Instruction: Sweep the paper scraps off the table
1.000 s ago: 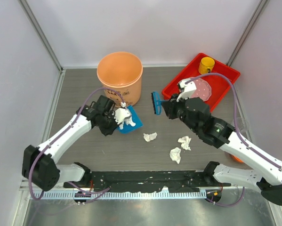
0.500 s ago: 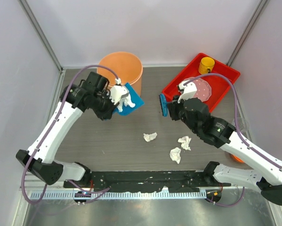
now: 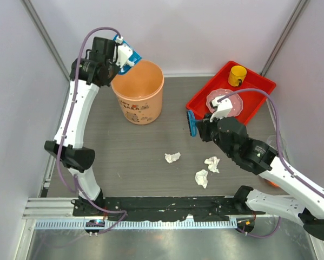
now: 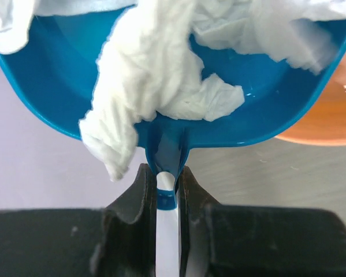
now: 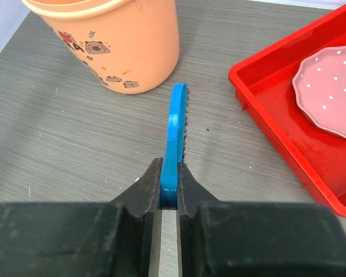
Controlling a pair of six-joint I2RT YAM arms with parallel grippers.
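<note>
My left tool (image 4: pixel 167 180) is clamped tight on the handle of the blue dustpan (image 4: pixel 51 86). I hold it high at about 10 o'clock of the orange bucket (image 3: pixel 137 92), by its rim. The pan carries a heap of paper scraps (image 4: pixel 149 81), and one wad droops over its edge. I judge this load gathered but not yet tipped in.

My right tool (image 5: pixel 168 186) is closed on the blue brush (image 5: pixel 174 124), which is held on edge above the tabletop (image 3: pixel 113 157). It sits at the bucket's 3 o'clock, just beside the red tray (image 3: pixel 256 89).

Three loose scraps (image 3: pixel 202 177) lie near one another on the tabletop, toward 5 o'clock of the bucket. So most of the sweeping looks done. What is left is emptying the pan and then one more pass for those three.
</note>
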